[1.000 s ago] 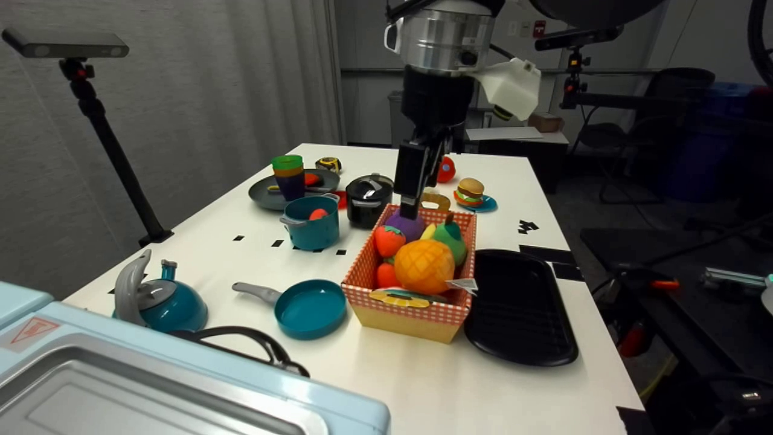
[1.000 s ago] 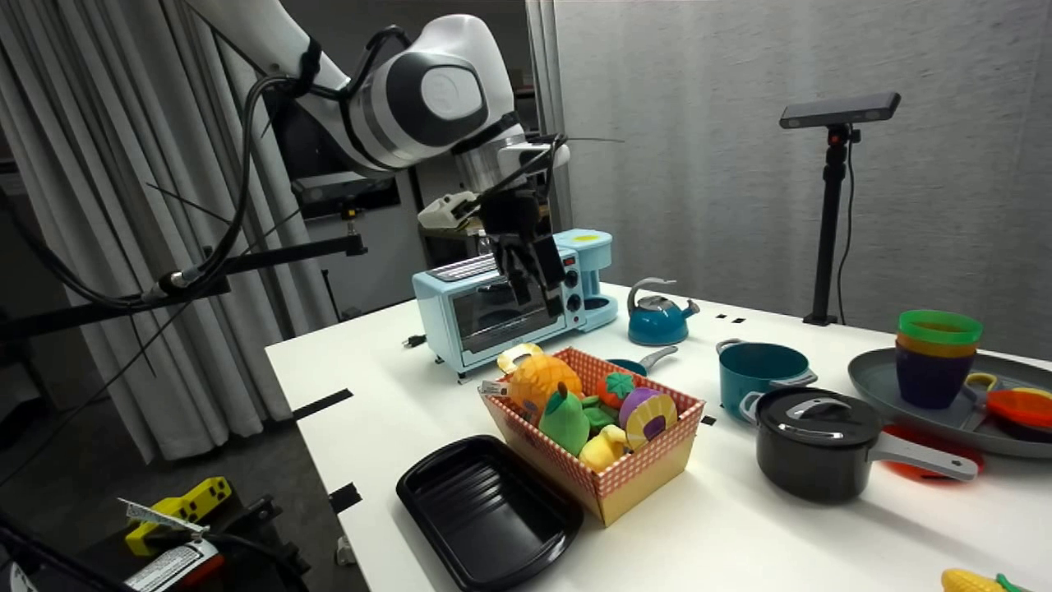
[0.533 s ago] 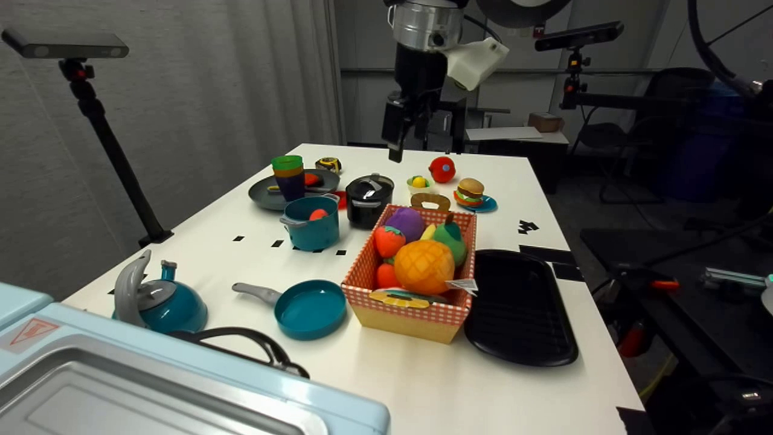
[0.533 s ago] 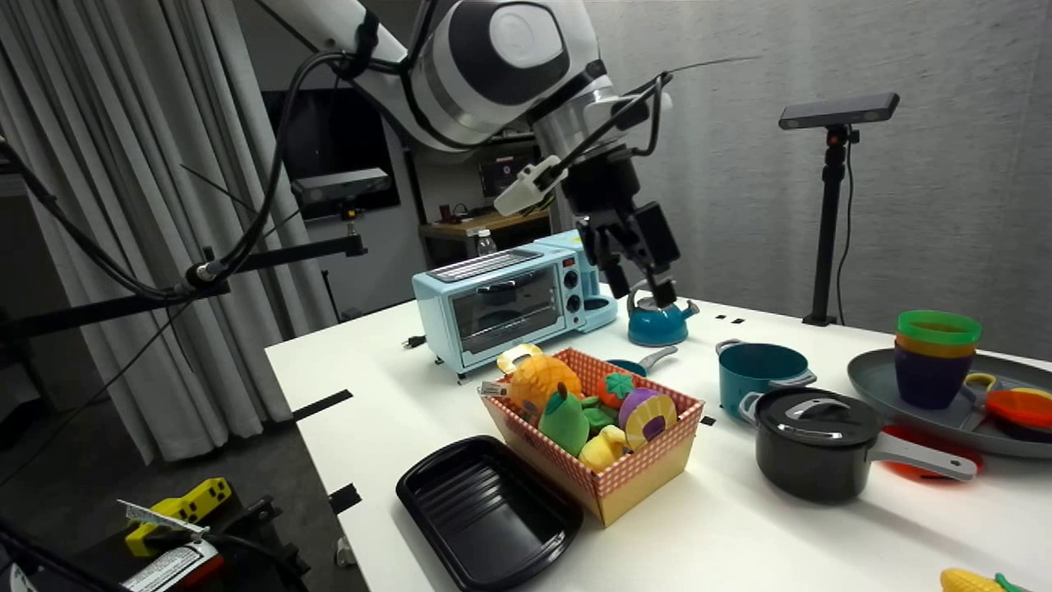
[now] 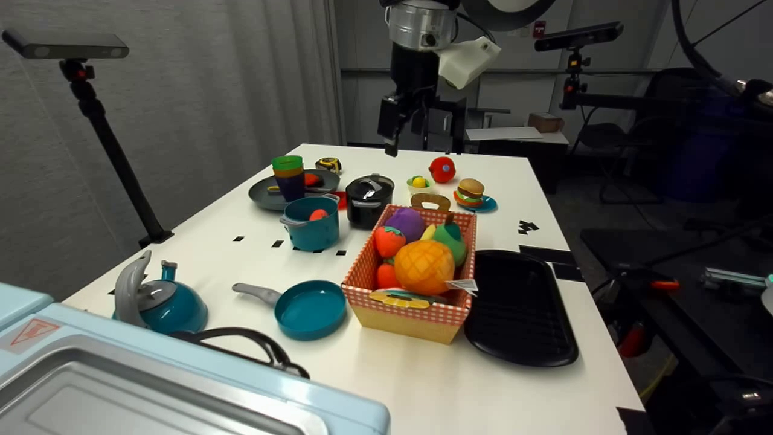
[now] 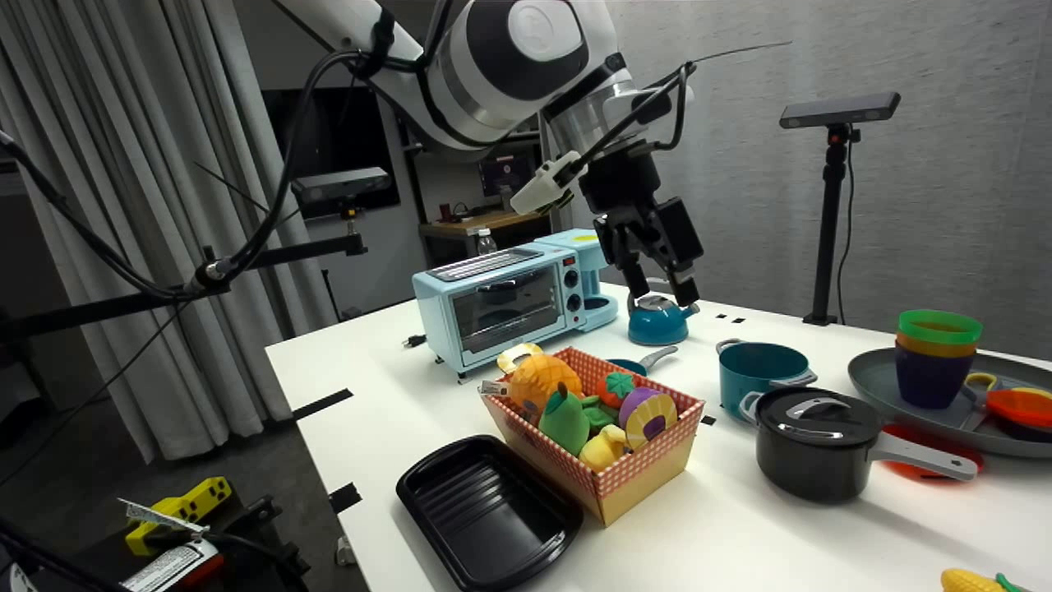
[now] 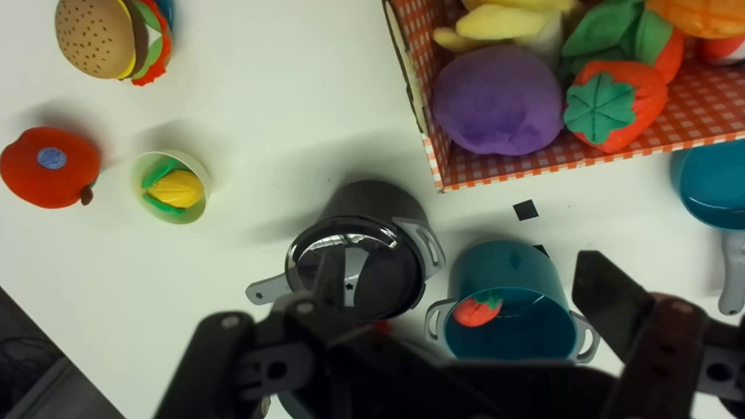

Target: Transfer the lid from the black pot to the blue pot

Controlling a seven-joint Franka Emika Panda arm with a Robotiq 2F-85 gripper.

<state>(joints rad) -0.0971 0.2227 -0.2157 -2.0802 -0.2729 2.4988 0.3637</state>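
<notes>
Over the last second the gripper [image 6: 660, 286] has swung towards three o'clock in an exterior view, out from in front of the toaster oven [image 6: 505, 308], while the things on the table [image 7: 279, 105] lie as they did. It hangs raised above the surface, pointing down at a slant, its two fingers [image 7: 608, 302] well apart.

With twelve at the top edge of the wrist view, the lid [image 7: 381, 276] sits on the black pot [image 7: 375, 201], covering its mouth; one finger hides part of it from this camera. This pot's long grey handle points between eight and nine o'clock. Just beside it, between three and four o'clock, stands the blue pot [image 7: 503, 267], with a small toy strawberry [image 7: 477, 312] inside on the ten o'clock side.

Farther out, towards two o'clock from the black pot, the checked basket [image 7: 698, 113] holds a purple plush [image 7: 497, 102] and a plush strawberry [image 7: 617, 107]. A teal frying pan [image 7: 719, 180] lies at two o'clock from the blue pot. Towards ten o'clock from the black pot come a pale bowl [image 7: 195, 166] with toy corn [image 7: 177, 187], then a red plush [image 7: 49, 174]; between ten and eleven, a toy hamburger [image 7: 96, 38].

In an exterior view the black tray [image 5: 522, 308] lies just beside the basket, between three and four o'clock from it.
</notes>
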